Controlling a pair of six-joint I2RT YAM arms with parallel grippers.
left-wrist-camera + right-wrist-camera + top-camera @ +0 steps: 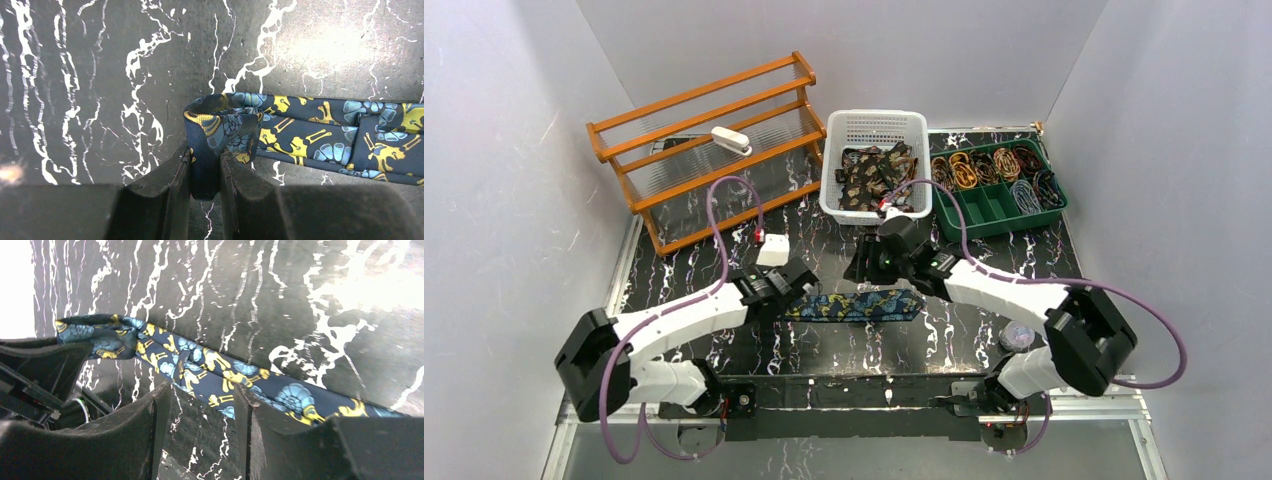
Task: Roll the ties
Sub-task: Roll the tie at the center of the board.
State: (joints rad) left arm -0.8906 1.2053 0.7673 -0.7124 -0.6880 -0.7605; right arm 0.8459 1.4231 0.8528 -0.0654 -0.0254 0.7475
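Note:
A dark blue tie (856,305) with teal and gold paisley lies flat across the black marbled table, running left to right. My left gripper (790,296) is shut on its left end. In the left wrist view the folded-over end (220,125) is pinched between the two fingers (165,195), and the rest of the tie (320,135) stretches off to the right. My right gripper (862,268) hovers just behind the tie's middle. Its jaws stand open in the right wrist view (200,402) with only tabletop between them, and the tie (220,372) passes just beyond the fingertips.
A white basket (832,180) at the back holds several loose ties. A green tray (989,205) to its right holds rolled ties. A wooden rack (714,140) stands at the back left. A small white box (772,250) is mounted on the left gripper.

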